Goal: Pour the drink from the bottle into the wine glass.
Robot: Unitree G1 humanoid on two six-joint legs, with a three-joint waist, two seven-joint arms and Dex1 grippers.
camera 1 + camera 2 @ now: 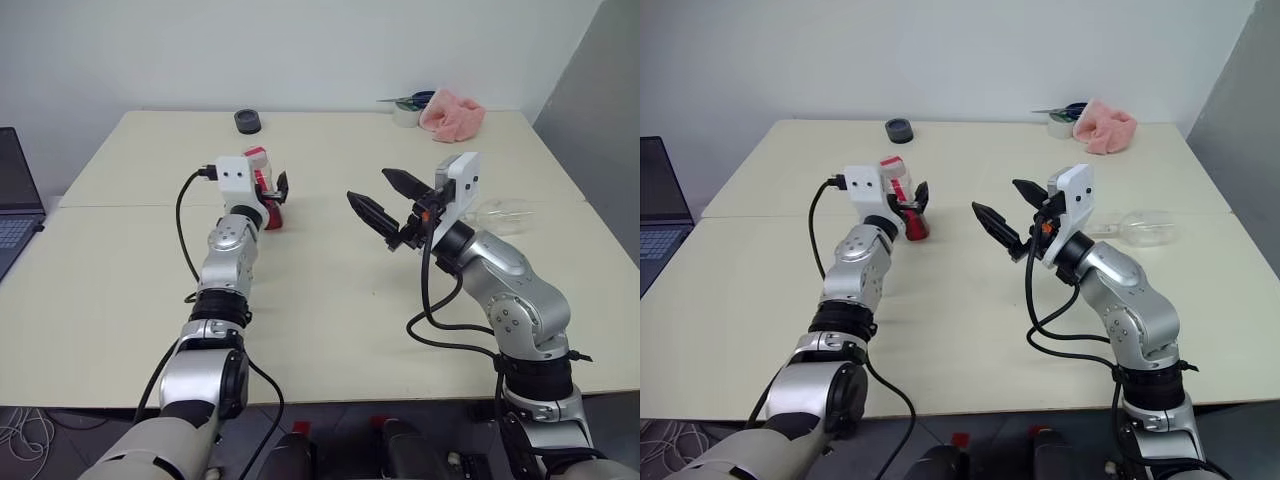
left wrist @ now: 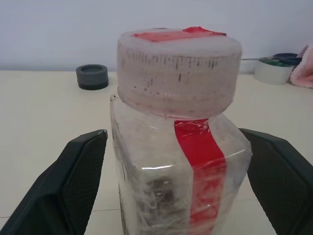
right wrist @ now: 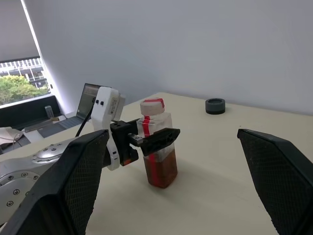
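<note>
Left jaws hide bottle (image 1: 268, 190); wine glass (image 1: 1137, 229) faint.

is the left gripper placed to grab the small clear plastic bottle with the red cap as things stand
Probably yes. The left gripper is open, with its black fingers on either side of the small clear plastic bottle with the red cap, which stands upright on the table. Nothing lies between.

A pale cream table (image 1: 330, 300), made of two tops butted along a seam, stands against a plain white wall (image 1: 300, 50). A grey panel (image 1: 600, 110) rises past the table's right edge. An open laptop (image 1: 15, 200) sits off the left edge. In the right wrist view a window (image 3: 19, 73) shows daylight, trees and buildings.
</note>
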